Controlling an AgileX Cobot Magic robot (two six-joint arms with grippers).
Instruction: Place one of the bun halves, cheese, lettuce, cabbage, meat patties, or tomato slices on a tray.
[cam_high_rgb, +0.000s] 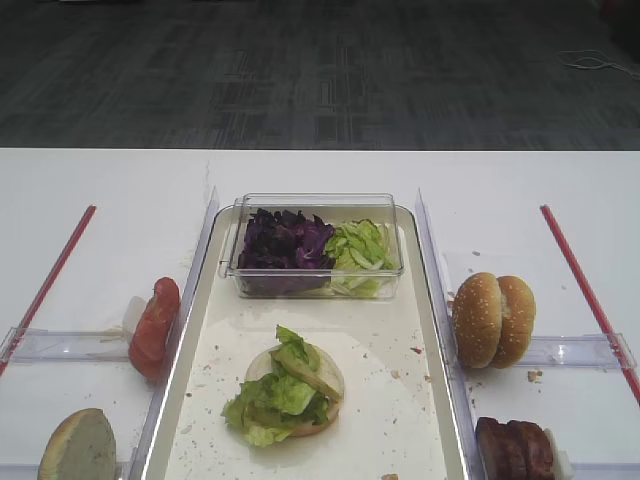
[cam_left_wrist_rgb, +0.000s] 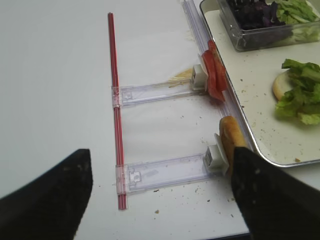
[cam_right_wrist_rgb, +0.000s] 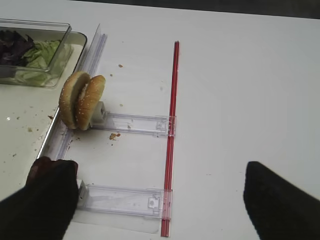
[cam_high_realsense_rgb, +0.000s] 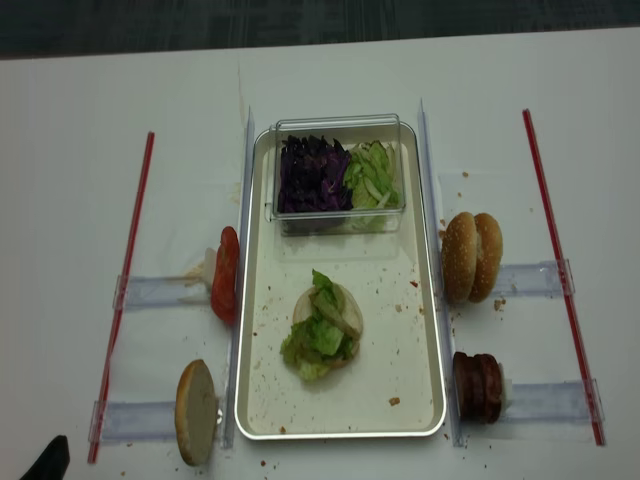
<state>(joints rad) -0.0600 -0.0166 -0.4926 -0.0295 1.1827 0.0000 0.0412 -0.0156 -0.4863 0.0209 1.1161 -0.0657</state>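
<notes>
I see lettuce (cam_high_rgb: 285, 388) piled on a bun half (cam_high_rgb: 327, 377) mid-tray (cam_high_rgb: 400, 420), with more lettuce in the clear box (cam_high_rgb: 316, 245) at the tray's far end. Both my end effectors, left (cam_left_wrist_rgb: 160, 195) and right (cam_right_wrist_rgb: 160, 200), stand open and empty. No writing is legible.
</notes>
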